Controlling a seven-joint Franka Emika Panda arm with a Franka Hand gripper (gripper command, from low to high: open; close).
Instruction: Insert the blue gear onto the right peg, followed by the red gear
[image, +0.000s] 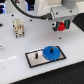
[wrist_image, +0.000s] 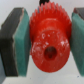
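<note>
One gear is already home: we see the blue gear (image: 50, 53) lying flat on the grey plate (image: 33, 61), toward the exterior view's right end of it, where we take the right peg to stand; the peg itself sticks up through the blue disc, so we can see its tip. The other pin (image: 38, 53) stands bare beside it. The red gear (wrist_image: 48, 41) is up in the air, clenched between the teal pads (wrist_image: 21, 35) of the pincer (image: 62, 25), which hangs well above the desk (image: 15, 50) and off toward the exterior view's right of the plate. In the wrist view the pads press the toothed rim from two sides and leave the centre hole open, which we judge sensible, since that bore must slide over the peg. A small beige block (image: 18, 27) sits well apart, out of the way
</note>
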